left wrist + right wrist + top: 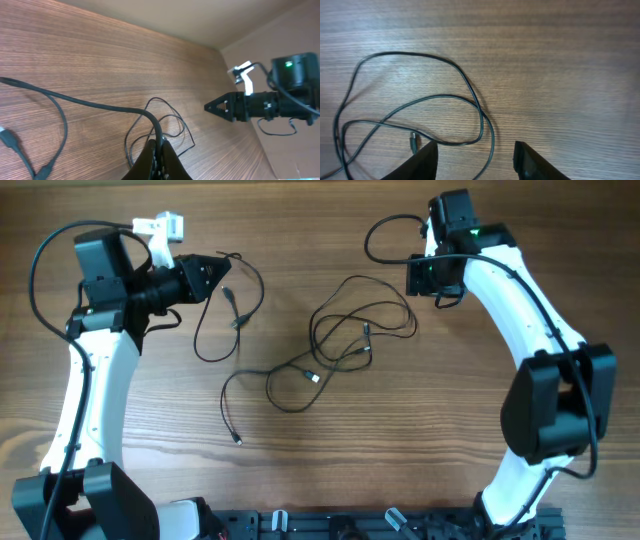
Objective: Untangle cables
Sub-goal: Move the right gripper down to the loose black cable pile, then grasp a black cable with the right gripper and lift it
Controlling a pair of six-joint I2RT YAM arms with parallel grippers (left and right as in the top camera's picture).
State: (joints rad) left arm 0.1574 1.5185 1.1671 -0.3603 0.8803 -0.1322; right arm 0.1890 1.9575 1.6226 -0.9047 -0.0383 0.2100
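Cables [340, 340]: loose tangle mid-worktop [420, 440], bare wood on all sides, well off every edge. One separate cord [240, 305] loops to the left, pinched in the clenched left fingers [145, 162]. Right fingers [422, 160] spread, empty, near the tangle's loops. Cords within the tangle overlap, can't be counted.

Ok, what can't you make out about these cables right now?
Overhead: which strand lies on top in the tangle; the cords are too thin.
Left wrist: the far end of the held cable, past the left edge.
Right wrist: where the loop goes, cut off by the bottom edge beside the right gripper.
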